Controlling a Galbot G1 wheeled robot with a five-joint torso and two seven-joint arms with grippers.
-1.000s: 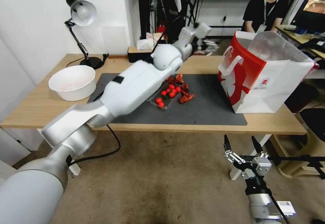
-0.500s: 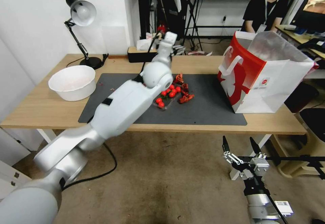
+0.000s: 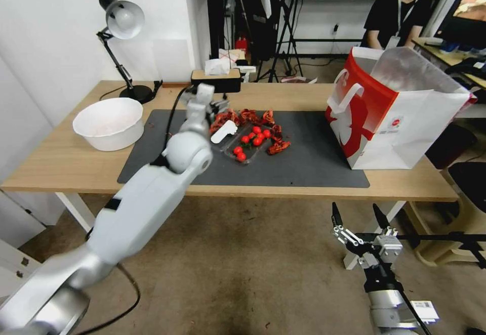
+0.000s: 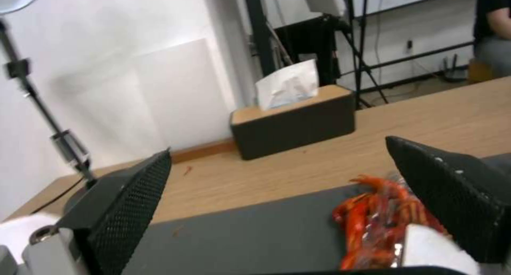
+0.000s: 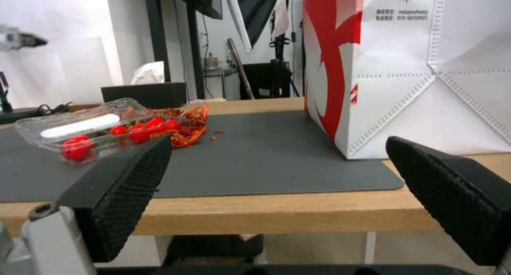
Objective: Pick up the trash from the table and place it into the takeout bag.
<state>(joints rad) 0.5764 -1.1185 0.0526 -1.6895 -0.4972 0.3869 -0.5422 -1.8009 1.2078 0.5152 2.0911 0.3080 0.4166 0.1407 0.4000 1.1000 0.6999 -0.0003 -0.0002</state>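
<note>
With my left gripper fingers spread empty over the dark grey mat, the red crinkled scraps lie just beside them; my right gripper hangs open in front of the long light-wood bench.

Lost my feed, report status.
Left gripper open above mat, beside tomato tray. Right gripper open, low before table. Takeout bag upright, nothing blocking it.

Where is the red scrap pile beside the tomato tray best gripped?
Probably the raised clump of red scraps at the clear tray's far-left corner, from above with the open left gripper: the pieces lie loose and low on the mat against the tray, so a sideways approach would likely shove it.
</note>
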